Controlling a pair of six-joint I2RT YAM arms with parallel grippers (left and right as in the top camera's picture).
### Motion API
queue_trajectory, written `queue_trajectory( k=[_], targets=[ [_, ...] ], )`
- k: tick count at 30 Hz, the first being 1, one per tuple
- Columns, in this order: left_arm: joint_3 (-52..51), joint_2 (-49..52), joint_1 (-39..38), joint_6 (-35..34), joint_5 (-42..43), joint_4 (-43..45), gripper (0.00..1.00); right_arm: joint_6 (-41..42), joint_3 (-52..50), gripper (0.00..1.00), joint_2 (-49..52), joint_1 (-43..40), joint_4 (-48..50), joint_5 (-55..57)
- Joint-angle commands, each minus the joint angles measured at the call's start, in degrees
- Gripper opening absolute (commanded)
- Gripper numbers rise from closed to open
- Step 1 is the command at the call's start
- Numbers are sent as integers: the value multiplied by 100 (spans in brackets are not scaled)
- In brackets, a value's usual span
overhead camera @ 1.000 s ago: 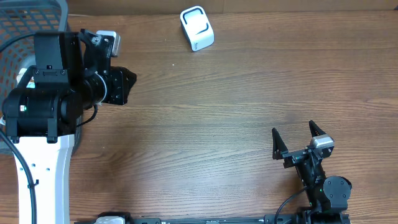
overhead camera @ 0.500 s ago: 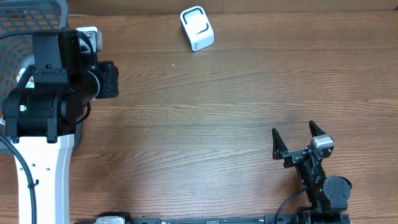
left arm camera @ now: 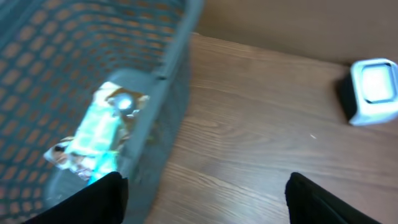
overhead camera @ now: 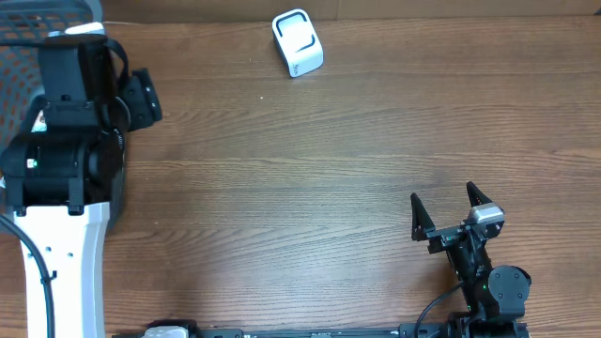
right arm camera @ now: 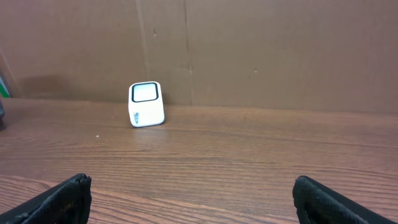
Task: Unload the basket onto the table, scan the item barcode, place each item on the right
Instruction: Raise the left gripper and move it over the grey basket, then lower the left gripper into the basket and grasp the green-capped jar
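The overhead camera looks straight down from high up and takes in the whole bench (overhead camera: 329, 188), with the basket (overhead camera: 28, 19) at its far left corner. The left wrist camera sits close over the basket (left arm camera: 168, 74) rim, tilted and blurred. The right wrist camera sits low, facing the cardboard wall (right arm camera: 249, 50) across the bench. All three views share the white scanner (overhead camera: 298, 42) (left arm camera: 373, 90) (right arm camera: 146, 104).

Matte black on the right pincer (overhead camera: 442, 195): two tapered, pointed fingers, with a small silver block (overhead camera: 486, 217) just behind. Behind the left pincer (left arm camera: 206, 190), bulky black housings, then a flat white link (overhead camera: 66, 272) with a black cable (overhead camera: 33, 252) alongside.
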Motion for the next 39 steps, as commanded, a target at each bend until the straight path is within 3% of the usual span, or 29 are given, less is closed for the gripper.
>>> queue_trajectory(
  k=[1,16,21,30,39],
  targets=[
    [116,44,356,-256,-385,17,81,-11,-61,100,-57,-22,28,-4],
    [63,87,2343,-258,201,-50,80,-11,-61,100,-57,-22,26,-4],
    [-151,286,2822,-258,210,-24,85,-9,-61,100,-57,-22,28,-2],
    [-299,1154,3112,-249,446,-96,90,-9,-61,100,-57,-22,28,-4],
    [-299,1998,3292,459,1528,-140,98,-9,-61,100,-57,-22,28,-4]
  ],
)
